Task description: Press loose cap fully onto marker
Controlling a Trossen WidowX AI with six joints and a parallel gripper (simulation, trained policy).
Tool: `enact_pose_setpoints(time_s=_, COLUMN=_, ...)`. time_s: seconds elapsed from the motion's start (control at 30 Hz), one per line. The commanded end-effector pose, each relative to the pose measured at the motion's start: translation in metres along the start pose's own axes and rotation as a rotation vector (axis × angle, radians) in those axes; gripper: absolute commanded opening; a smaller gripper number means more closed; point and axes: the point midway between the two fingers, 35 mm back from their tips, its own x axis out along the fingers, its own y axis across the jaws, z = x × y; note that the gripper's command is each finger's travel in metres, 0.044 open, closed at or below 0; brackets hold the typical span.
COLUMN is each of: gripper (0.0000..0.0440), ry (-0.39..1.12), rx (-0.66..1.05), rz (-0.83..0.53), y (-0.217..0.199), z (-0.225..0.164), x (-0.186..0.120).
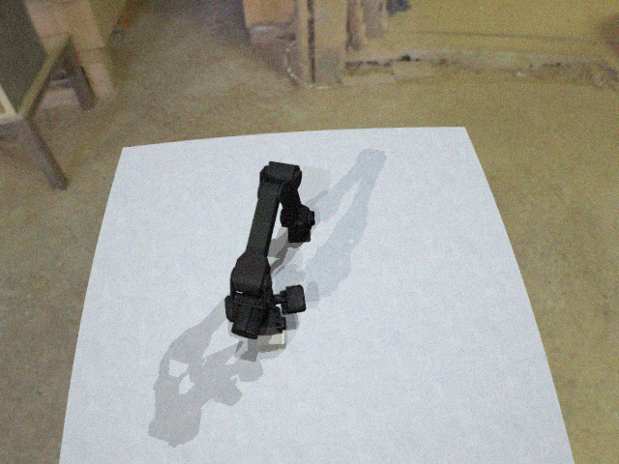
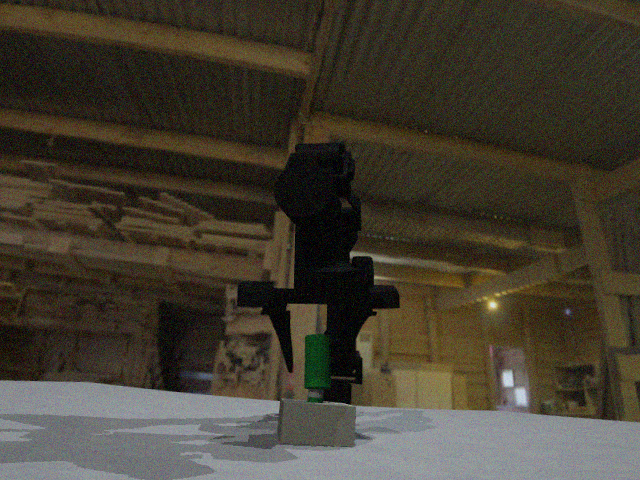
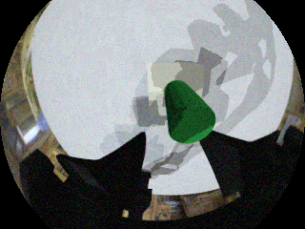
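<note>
The green cap [image 2: 317, 361] [image 3: 191, 119] sits upright over the marker [image 2: 314, 395], with only a short pale band of the marker showing between the cap's lower rim and the holder block. Whether the cap is clicked fully on cannot be told. The beige holder block [image 1: 276, 339] [image 2: 316, 424] [image 3: 157, 75] stands on the table under the arm. My gripper [image 2: 314, 369] [image 3: 172, 133] is open, with its fingers on either side of the cap. In the exterior view a gap shows at the left finger; in the wrist view the cap lies close to the right finger.
The arm [image 1: 257, 234] reaches over the block and hides the cap and marker in the top view. The white table [image 1: 399, 349] carries the arm's shadows. No other object shows on it.
</note>
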Motion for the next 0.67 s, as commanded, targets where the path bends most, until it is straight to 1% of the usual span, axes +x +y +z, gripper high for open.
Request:
enact_pose_setpoints(time_s=0.0, gripper=0.0356, ry=-0.012, rx=-0.009, rz=0.0, y=0.002, z=-0.004, x=-0.004)
enact_pose_setpoints(time_s=0.1, gripper=0.0425, ry=-0.031, rx=-0.012, rz=-0.007, y=0.002, z=-0.004, x=-0.006)
enact_pose_setpoints(time_s=0.13, gripper=0.044, ry=-0.04, rx=-0.012, rz=-0.01, y=0.002, z=-0.004, x=-0.008)
enact_pose_setpoints(time_s=0.5, gripper=0.0438, ry=-0.141, rx=-0.03, rz=-0.05, y=-0.001, z=-0.005, x=-0.042)
enact_pose_setpoints(time_s=0.57, gripper=0.0427, ry=-0.152, rx=-0.037, rz=-0.055, y=-0.001, z=-0.006, x=-0.046)
enact_pose_setpoints(time_s=0.63, gripper=0.0396, ry=-0.159, rx=-0.044, rz=-0.06, y=-0.002, z=-0.008, x=-0.05)
